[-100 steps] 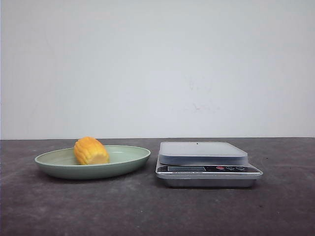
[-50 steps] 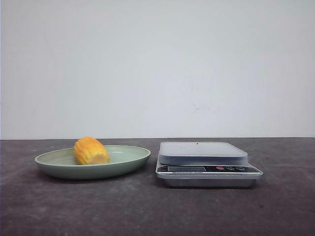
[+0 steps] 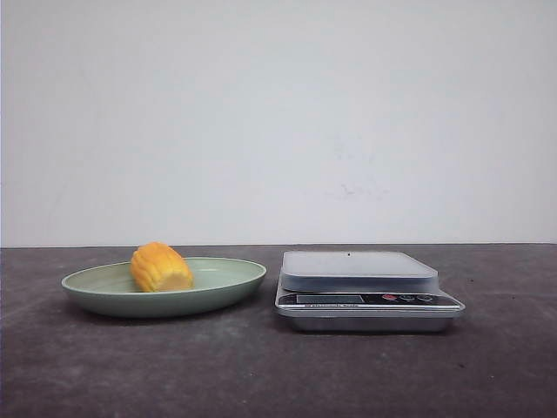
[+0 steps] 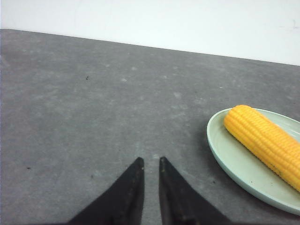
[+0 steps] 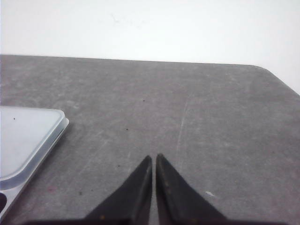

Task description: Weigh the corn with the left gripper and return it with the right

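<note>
The dark table (image 3: 261, 374) carries a green plate (image 3: 104, 296) with the corn (image 4: 265, 140) lying in it, ahead and to the right of the left gripper (image 4: 150, 161), well apart. Both its fingers and the right gripper's (image 5: 153, 157) nearly meet, holding nothing.

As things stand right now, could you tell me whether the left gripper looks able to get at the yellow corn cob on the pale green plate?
Probably yes. The left gripper hangs over bare grey table, nearly shut and holding nothing, and nothing stands between it and the yellow corn cob lying uncovered on the pale green plate.
</note>
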Available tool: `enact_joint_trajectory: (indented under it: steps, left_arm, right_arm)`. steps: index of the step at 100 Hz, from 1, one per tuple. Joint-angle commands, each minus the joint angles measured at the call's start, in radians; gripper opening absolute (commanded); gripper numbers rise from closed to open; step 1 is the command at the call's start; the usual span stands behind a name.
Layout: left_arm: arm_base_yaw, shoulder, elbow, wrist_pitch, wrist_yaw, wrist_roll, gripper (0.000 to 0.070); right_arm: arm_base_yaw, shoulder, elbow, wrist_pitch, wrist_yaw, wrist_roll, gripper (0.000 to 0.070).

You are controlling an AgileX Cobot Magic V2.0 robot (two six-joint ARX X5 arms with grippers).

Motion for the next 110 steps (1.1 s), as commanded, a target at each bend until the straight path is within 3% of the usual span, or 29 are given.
enact_joint_trajectory:
  steps: [1,49,65,74,88,96,102,110]
  left_arm:
    - [0.002,-0.001,-0.016,-0.005,0.003,0.016,0.0015]
    - [0.002,-0.001,-0.016,0.06,-0.008,0.015,0.0012]
    - [0.002,0.0,0.007,0.139,-0.009,-0.136,0.0013]
    - [0.002,0.011,0.106,0.093,-0.011,-0.252,0.0015]
    - [0.002,0.135,0.296,0.07,-0.04,-0.211,0.0014]
    - [0.002,0.231,0.405,0.069,-0.04,-0.206,0.0019]
    - [0.002,0.291,0.479,0.071,-0.039,-0.195,0.0099]
    - [0.002,0.361,0.566,0.066,-0.033,-0.188,0.0363]
  right_arm:
    - [-0.002,-0.002,-0.004,-0.001,-0.001,0.042,0.0008]
    - [-0.001,0.0,-0.004,-0.061,0.0,0.046,0.0007]
    - [-0.001,0.0,0.028,-0.037,-0.002,0.162,0.0004]
    - [-0.001,0.021,0.108,-0.043,0.018,0.259,0.0]
    - [-0.001,0.144,0.264,-0.061,0.019,0.297,0.0001]
    - [0.0,0.24,0.369,-0.08,-0.038,0.294,0.0002]
    - [0.0,0.297,0.431,-0.083,-0.081,0.29,0.0056]
    - [0.0,0.363,0.521,-0.122,-0.113,0.282,0.0323]
